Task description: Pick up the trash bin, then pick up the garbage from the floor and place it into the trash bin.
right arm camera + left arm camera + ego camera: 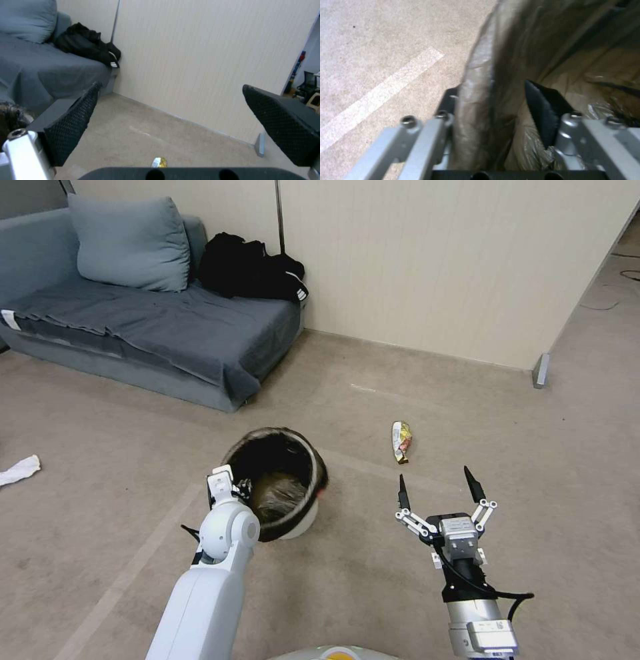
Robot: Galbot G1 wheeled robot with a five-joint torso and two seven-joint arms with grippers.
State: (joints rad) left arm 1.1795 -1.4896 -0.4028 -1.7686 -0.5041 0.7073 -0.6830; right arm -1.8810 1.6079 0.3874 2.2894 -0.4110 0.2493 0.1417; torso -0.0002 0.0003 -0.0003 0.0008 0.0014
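We are closing on the trash bin's near rim, left gripper (493,100) astride the liner-covered wall, while the right gripper (440,490) hangs spread wide short of the yellow wrapper (401,441) on the carpet (520,460); next, probably reaching down onto it.

Trash bin (303,523): white shell, dark brown-black liner. Wrapper (401,441): yellow with red and white patches. Tissue (19,471): white. Floor (507,447): beige carpet, paler stripes. Sofa (167,333): grey-blue. Right gripper (438,485) fingers (474,485): black, dimpled texture.
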